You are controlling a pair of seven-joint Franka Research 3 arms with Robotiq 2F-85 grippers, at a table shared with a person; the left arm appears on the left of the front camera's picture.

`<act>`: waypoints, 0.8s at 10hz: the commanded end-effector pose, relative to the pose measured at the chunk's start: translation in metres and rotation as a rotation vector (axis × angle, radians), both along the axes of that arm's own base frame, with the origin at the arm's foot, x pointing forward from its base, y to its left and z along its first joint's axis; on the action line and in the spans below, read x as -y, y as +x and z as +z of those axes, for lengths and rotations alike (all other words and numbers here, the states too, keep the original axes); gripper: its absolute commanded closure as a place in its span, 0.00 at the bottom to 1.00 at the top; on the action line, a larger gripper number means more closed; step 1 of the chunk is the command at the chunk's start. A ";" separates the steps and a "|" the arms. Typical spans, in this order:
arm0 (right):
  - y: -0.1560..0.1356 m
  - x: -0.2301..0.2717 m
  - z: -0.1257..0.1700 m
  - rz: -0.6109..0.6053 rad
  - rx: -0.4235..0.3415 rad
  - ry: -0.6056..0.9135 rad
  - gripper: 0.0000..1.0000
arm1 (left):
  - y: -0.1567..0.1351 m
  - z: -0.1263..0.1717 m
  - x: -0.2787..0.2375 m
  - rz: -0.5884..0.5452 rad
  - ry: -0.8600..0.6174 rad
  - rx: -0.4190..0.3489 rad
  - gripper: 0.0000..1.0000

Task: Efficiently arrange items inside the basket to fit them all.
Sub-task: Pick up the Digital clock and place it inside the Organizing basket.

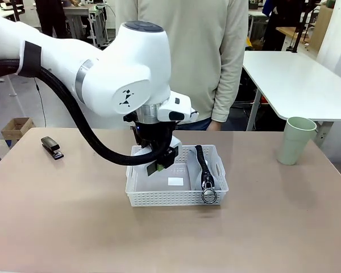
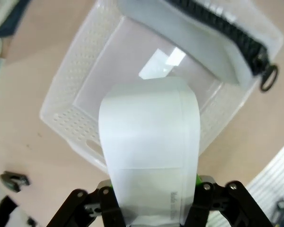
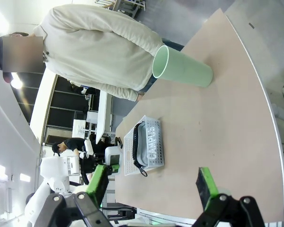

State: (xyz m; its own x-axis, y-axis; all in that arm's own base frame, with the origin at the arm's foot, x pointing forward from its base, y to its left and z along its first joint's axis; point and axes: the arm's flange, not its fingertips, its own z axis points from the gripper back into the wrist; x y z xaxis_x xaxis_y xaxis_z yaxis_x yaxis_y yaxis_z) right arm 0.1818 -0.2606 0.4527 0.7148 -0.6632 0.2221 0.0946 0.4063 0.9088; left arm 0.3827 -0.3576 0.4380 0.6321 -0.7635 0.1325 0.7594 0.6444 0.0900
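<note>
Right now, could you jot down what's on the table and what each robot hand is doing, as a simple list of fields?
Left gripper: shut on the white rounded block, held over the basket
Right gripper: open, holding nothing
Basket: mid-table; the grey zip pouch lies along its right side
Stapler: on the table, far left, outside the basket
Cup: upright, far right, outside the basket
Person: standing at the far side
</note>
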 end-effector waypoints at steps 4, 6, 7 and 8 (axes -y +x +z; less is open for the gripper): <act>0.001 0.000 0.001 0.006 0.033 -0.005 0.00 | 0.066 -0.043 0.007 0.157 -0.169 -0.086 0.48; 0.001 0.000 0.001 0.006 0.033 -0.005 0.00 | 0.067 -0.065 0.008 0.140 -0.107 -0.095 0.48; 0.001 0.000 0.001 0.006 0.033 -0.005 0.00 | 0.067 -0.076 0.010 0.136 -0.076 -0.104 0.48; 0.001 0.000 0.001 0.006 0.033 -0.005 0.00 | 0.067 -0.087 0.013 0.146 -0.035 -0.103 0.48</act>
